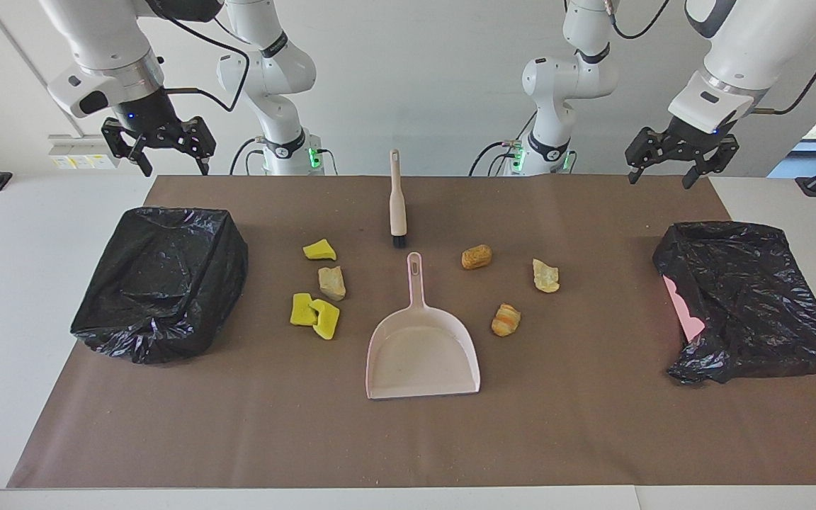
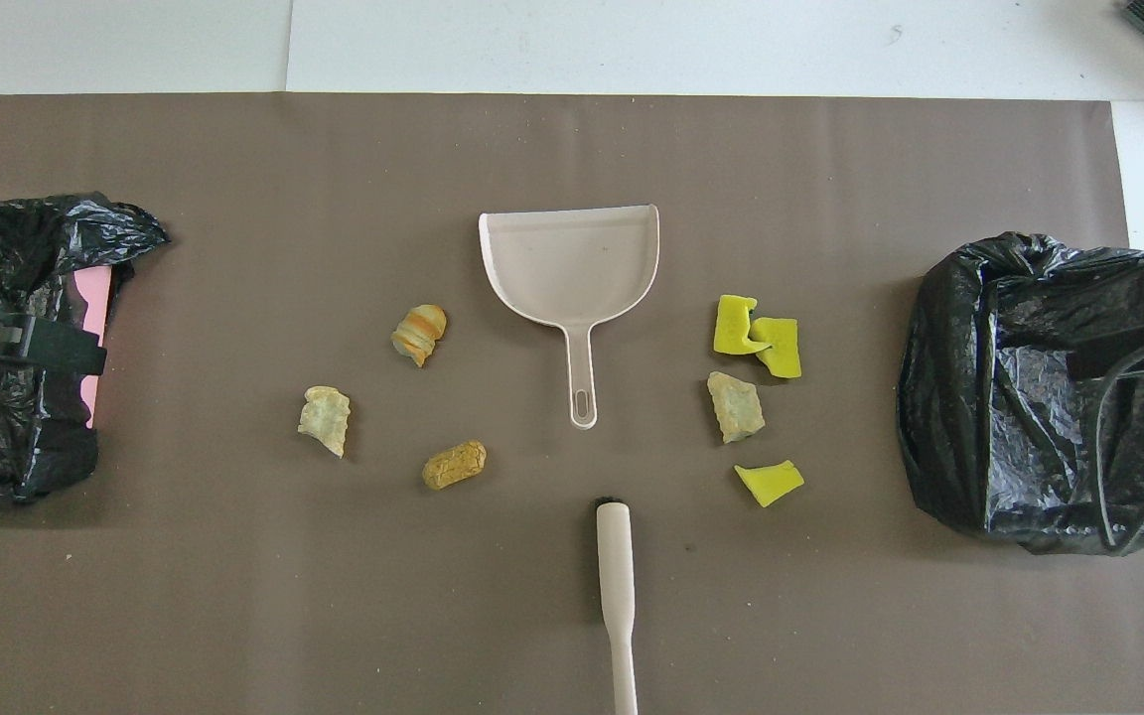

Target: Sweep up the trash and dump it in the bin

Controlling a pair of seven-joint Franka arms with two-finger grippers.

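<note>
Facing view: left claw (image 1: 683,161) raised over the desk's (image 1: 40,283) robot-side edge, fingers spread, holding nothing; right claw (image 1: 160,145) likewise, wide apart and bare. Under each, toward its own end, one black-bagged bin (image 1: 748,301), second bin (image 1: 163,280), two in all; contents not discernible. Between them, seven pieces of trash (image 1: 477,257) scattered on the brown mat (image 1: 592,425), four toward the right arm's end, three toward the left's, flanking one pink dustpan (image 1: 423,350). One brush (image 1: 397,202) nearer the robots.

My table (image 1: 40,297) carries a brown mat (image 1: 408,439); on it lie 7 trash chunks (image 1: 331,282), dustpan (image 1: 422,354), brush (image 1: 397,202), 2 black-bagged bins (image 1: 160,283).
</note>
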